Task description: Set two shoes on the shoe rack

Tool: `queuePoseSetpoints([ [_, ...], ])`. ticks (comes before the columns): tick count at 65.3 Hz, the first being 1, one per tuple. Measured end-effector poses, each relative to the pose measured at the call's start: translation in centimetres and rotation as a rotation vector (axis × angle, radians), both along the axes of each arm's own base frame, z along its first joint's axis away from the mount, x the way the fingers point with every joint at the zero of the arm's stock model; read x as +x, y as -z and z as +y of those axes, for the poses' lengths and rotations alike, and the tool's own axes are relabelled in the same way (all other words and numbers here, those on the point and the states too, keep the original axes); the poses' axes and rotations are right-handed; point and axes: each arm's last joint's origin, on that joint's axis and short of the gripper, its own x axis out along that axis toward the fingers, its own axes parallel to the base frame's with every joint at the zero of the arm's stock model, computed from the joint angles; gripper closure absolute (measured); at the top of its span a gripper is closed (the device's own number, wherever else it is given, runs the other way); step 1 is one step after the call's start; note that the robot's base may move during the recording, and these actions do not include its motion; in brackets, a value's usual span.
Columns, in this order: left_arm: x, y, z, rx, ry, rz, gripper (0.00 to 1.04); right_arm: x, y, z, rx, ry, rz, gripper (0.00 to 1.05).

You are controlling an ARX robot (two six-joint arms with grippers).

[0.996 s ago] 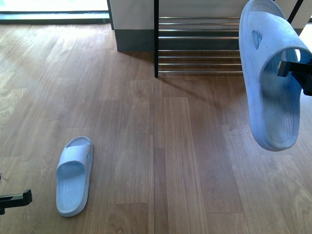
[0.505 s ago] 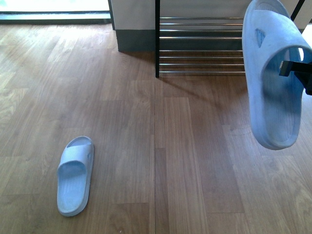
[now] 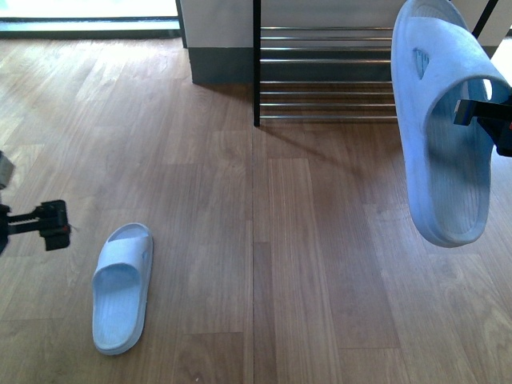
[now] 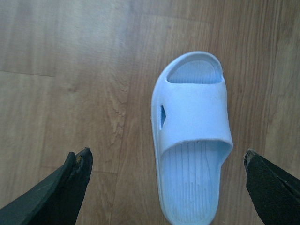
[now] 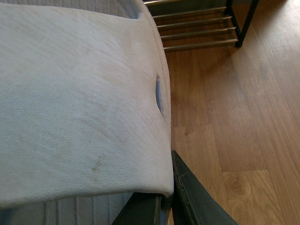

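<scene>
Now | raised slipper (image 3: 444, 136) in right jaws | floor slipper (image 4: 194, 117) below left jaws

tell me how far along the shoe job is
Done: nothing; no shoe shows on the shoe rack. In hand: the right jaws are shut on one slipper, lifted in front of it. Left: racking that one, then the second slipper on the floor, with the left jaws open by it.

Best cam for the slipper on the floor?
Left wrist view: floor slipper close up from above, detail clear, heel cropped. Front view shows it whole but small. Right wrist view misses it.
</scene>
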Motion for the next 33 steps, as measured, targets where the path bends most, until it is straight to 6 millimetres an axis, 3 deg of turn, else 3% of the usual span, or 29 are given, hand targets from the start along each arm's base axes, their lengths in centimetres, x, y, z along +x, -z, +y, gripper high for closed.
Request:
queuePoseSetpoints([
  [8,1.3,4.2,-2.0,-0.056,0.111,0.039,0.09,0.0,0.0,0.0,0.000,-0.001,0.000,1.03],
  [17,2.0,6.9,-4.6,-0.137,0.204,0.066,0.09,0.0,0.0,0.0,0.000,-0.001,0.000,1.03],
  [33,4.1,7.5,-6.8,-0.173,0.279,0.075,0.09,0.0,0.0,0.0,0.000,-0.001,0.000,1.03],
])
